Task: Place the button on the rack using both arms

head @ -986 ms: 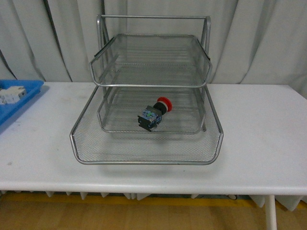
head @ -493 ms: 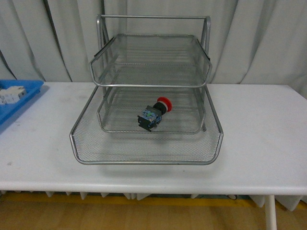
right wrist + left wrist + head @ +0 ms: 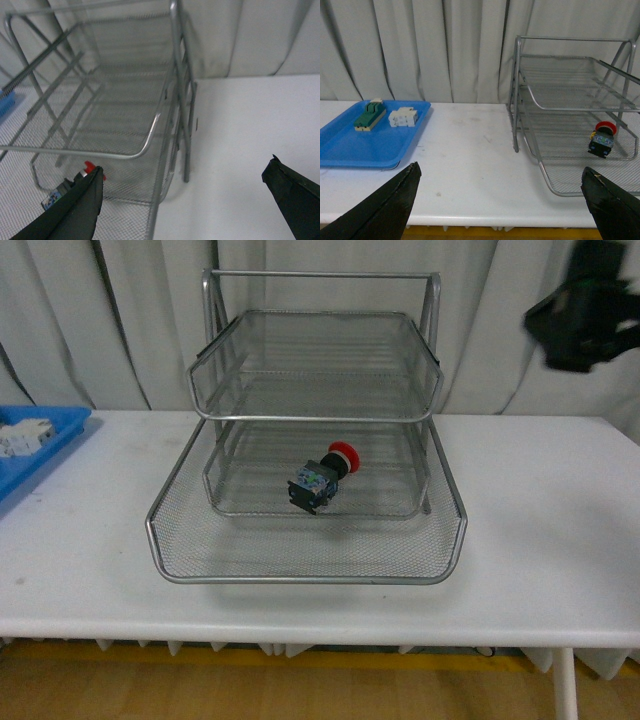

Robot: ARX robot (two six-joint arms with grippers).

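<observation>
Red-capped push-button switch with a black blocky body (image 3: 322,476) lies on its side in the middle tier of the silver wire-mesh three-tier rack (image 3: 310,430), centre of the front view; the top and bottom trays hold nothing. At the far left, a flat blue plastic tray (image 3: 370,135) on the white tabletop (image 3: 540,530) carries a green-and-cream flat component (image 3: 369,114) and a white terminal block (image 3: 403,117). The left hand (image 3: 500,200) and right hand (image 3: 185,200) both have their fingers spread wide, grasping nothing. A black arm (image 3: 585,305) shows blurred, upper right.
</observation>
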